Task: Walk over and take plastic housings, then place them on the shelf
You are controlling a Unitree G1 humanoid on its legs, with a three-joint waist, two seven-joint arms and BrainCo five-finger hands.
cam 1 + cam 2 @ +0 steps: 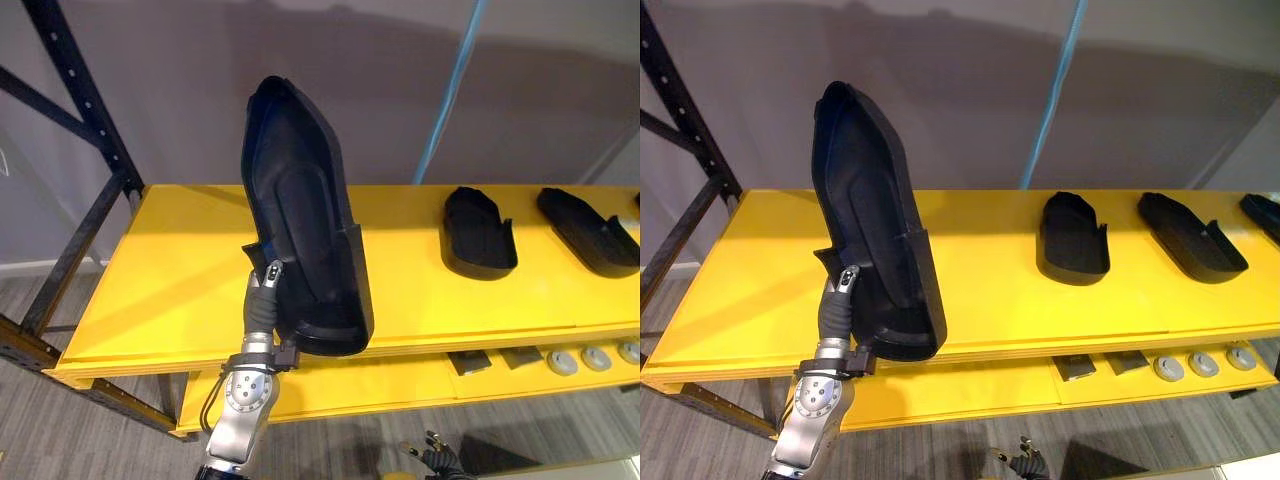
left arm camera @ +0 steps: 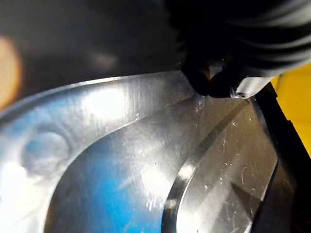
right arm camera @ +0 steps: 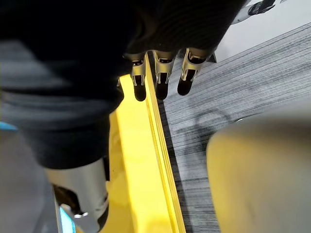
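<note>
My left hand [image 1: 266, 292] holds a large black plastic housing [image 1: 300, 210] upright, its thumb pressed on the housing's lower edge and its fingers behind it. The housing hangs over the front left part of the yellow shelf [image 1: 180, 270]. Its glossy inner wall [image 2: 146, 160] shows close up in the left wrist view, under a dark fingertip [image 2: 214, 80]. Further right, three more black housings [image 1: 1072, 238] [image 1: 1188, 235] [image 1: 1265, 212] lie flat on the shelf. Down low, beside the shelf's yellow edge [image 3: 141, 160], my right hand [image 3: 162, 82] hangs with relaxed fingers and holds nothing.
A black rack upright [image 1: 90, 130] stands at the shelf's left end. A blue strip [image 1: 450, 90] runs up the grey wall behind. The lower yellow shelf carries small round grey parts [image 1: 595, 357] and dark blocks [image 1: 470, 362]. Grey floor lies below.
</note>
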